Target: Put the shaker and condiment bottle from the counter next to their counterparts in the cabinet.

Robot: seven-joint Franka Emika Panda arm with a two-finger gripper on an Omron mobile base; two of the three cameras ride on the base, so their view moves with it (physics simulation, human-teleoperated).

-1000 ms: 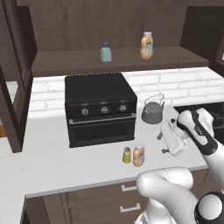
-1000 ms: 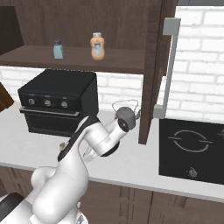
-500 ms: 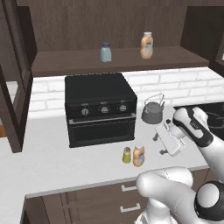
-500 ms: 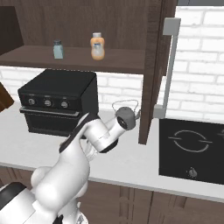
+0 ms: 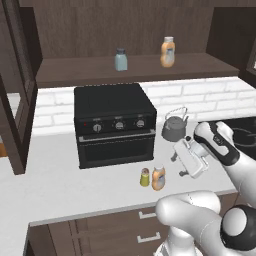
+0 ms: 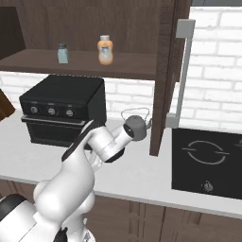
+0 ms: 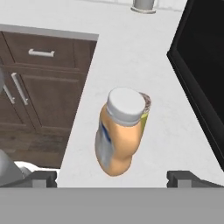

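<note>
just in front of the black oven (image 5: 114,125), the shaker (image 5: 144,177) and condiment bottle (image 5: 158,178) stand close together on the counter (image 5: 60,187). right of them the gripper (image 5: 181,159) hovers, fingers spread and empty. step in hand: approaching the bottle; next, descend and close.

Over the last second the arm's wrist has swung left and down, carrying the tool (image 5: 176,154) in from the right toward the condiment bottle (image 5: 158,178) and shaker (image 5: 144,177) near the table's (image 5: 60,190) front edge. It now hangs beside the kettle (image 5: 173,127), just above and right of the pair.
</note>
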